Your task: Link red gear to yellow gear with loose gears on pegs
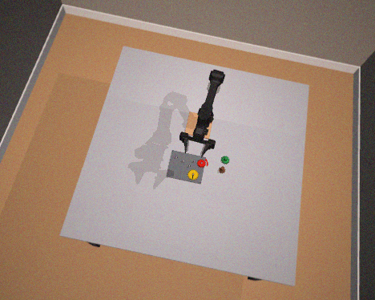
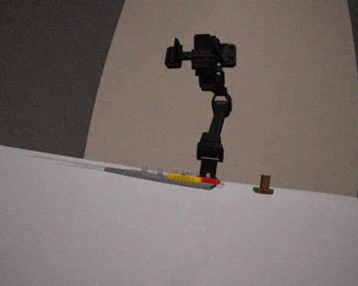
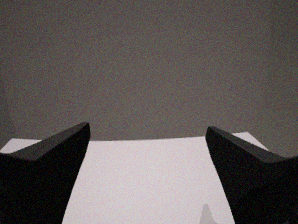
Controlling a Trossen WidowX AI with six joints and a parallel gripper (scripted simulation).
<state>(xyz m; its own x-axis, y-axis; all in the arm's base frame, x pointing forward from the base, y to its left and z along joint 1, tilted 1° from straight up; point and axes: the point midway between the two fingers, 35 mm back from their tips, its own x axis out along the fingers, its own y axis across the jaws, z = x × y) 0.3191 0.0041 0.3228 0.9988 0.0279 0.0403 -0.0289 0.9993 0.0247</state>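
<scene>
The grey board [image 1: 180, 175] [image 2: 134, 174] lies on the table with several short pegs, some of them bare. The red gear [image 1: 199, 163] [image 2: 209, 180] sits at the board's right edge beside the red arrow. The yellow gear [image 1: 193, 175] [image 2: 184, 177] with a black stripe sits near the board's front edge. A green gear [image 1: 225, 160] and a smaller brown gear [image 1: 222, 170] [image 2: 265, 184] stand on the table to the right of the board. In the exterior view the brown one mostly hides the green. My gripper [image 1: 194, 155] [image 3: 149, 131] is open and empty, high above the table.
The arm [image 1: 206, 110] [image 2: 218, 118] reaches out from its base at the back. A wood-coloured patch [image 1: 191, 120] shows beside and under the arm, behind the board. The white table [image 1: 148, 216] [image 3: 145, 180] carries the arm's shadow left of the board.
</scene>
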